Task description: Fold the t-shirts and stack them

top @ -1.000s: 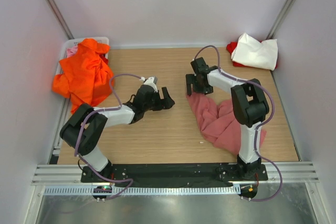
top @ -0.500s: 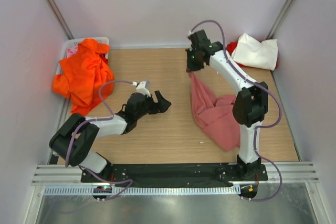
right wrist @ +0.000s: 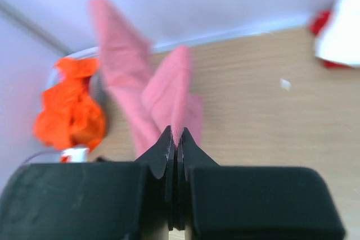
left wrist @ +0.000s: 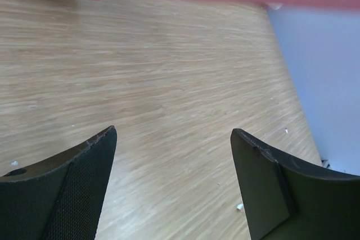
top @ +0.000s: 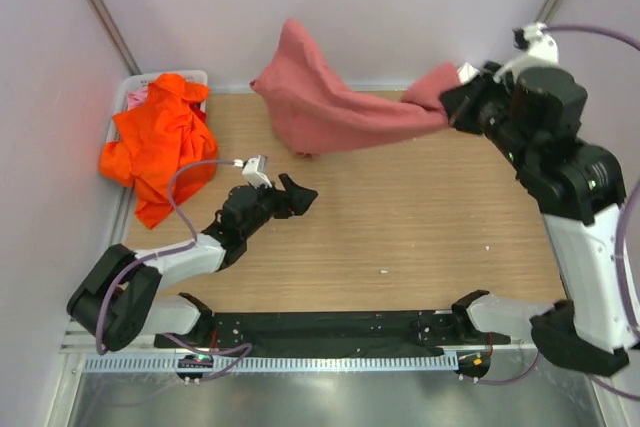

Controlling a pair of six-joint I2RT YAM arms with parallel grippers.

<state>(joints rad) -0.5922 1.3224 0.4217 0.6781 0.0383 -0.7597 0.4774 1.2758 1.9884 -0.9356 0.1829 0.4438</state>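
Pink cloth is stretching through the air. The salmon-pink shirt is hanging up above the back of the wooden table. My right gripper is pinching one end of it, up high on the right side. Its jaws are squeezing tight together on the cloth.

The rest of the shirt is drooping off to the left. Its lowest bit is hanging close to the table top, and I cannot tell if it is touching.

My left gripper is hovering low over the middle of the table. Its jaws are spreading wide and holding nothing.

The orange shirt is lying bunched up at the left edge, over a white bin. A bit of the lighter pink shirt is peeking out beside it. The white shirt and the red shirt are lying together in the far right corner.
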